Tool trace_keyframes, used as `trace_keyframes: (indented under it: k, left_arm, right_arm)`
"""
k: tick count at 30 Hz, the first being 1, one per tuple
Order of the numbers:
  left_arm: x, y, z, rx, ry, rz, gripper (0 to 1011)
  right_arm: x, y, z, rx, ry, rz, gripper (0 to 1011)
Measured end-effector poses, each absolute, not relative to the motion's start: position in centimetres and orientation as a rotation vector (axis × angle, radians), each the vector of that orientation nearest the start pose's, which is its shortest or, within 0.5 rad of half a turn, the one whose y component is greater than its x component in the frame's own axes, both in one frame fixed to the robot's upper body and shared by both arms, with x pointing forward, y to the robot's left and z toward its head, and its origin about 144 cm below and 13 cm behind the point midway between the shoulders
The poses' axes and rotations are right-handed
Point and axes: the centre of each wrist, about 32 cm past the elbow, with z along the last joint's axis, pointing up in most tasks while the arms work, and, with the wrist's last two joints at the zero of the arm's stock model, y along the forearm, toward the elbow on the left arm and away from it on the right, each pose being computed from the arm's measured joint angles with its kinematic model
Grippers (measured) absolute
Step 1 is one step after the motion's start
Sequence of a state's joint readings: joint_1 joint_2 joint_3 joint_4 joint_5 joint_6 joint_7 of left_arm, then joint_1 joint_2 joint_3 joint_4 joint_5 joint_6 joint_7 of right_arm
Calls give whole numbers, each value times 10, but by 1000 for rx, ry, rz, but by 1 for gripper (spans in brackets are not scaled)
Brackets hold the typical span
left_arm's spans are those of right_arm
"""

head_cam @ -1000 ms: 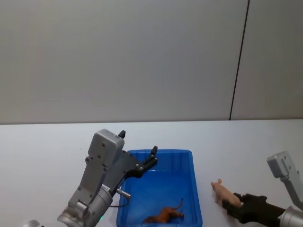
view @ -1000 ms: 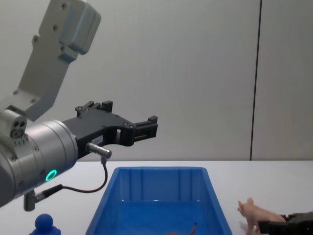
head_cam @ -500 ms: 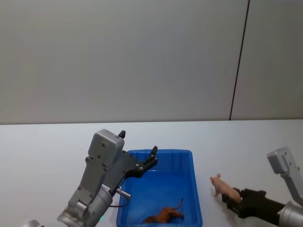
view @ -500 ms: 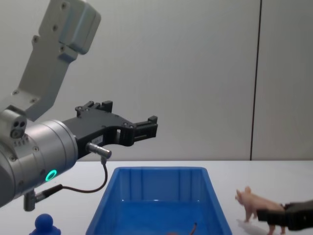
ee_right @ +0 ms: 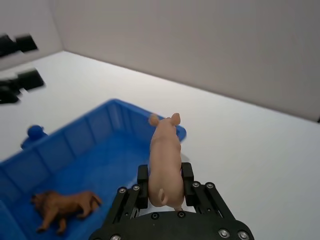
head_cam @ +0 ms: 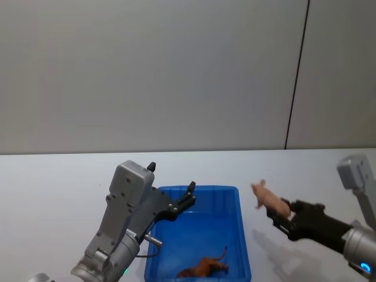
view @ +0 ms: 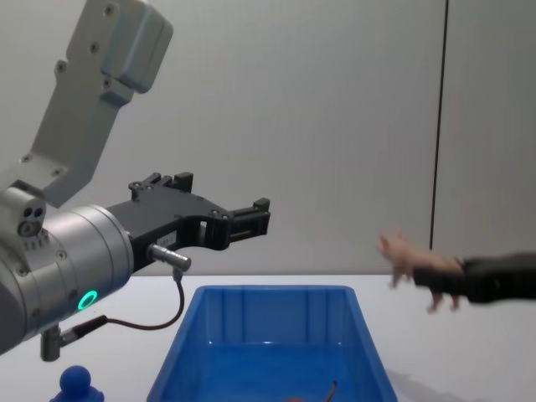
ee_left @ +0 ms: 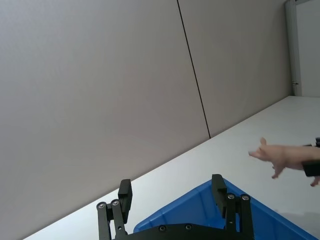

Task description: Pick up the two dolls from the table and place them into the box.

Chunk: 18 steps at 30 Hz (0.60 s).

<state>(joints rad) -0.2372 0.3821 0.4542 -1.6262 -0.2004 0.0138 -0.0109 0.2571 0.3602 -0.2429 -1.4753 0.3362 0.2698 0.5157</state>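
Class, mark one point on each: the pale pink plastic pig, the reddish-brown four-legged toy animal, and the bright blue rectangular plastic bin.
pale pink plastic pig (ee_right: 165, 155), right wrist view, middle of its back.
reddish-brown toy animal (head_cam: 202, 268), head view, its body.
bright blue plastic bin (head_cam: 220, 189), head view, far rim.

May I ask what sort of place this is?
Likely a robot test lab: white table, plain grey wall panels, and the right tool holding a toy pig near a blue bin.
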Motion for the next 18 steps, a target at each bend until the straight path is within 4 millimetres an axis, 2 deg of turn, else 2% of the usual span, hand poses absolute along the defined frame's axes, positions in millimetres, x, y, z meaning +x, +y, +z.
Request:
trace_keyframes:
  k: [8, 18]
  left_arm:
    - [492, 198, 1204, 61, -268, 1124, 1001]
    - [492, 198, 1204, 61, -268, 1124, 1001]
  right_arm:
    - [530, -252, 1217, -123, 80, -785, 374]
    - [539, -223, 1223, -141, 97, -695, 389]
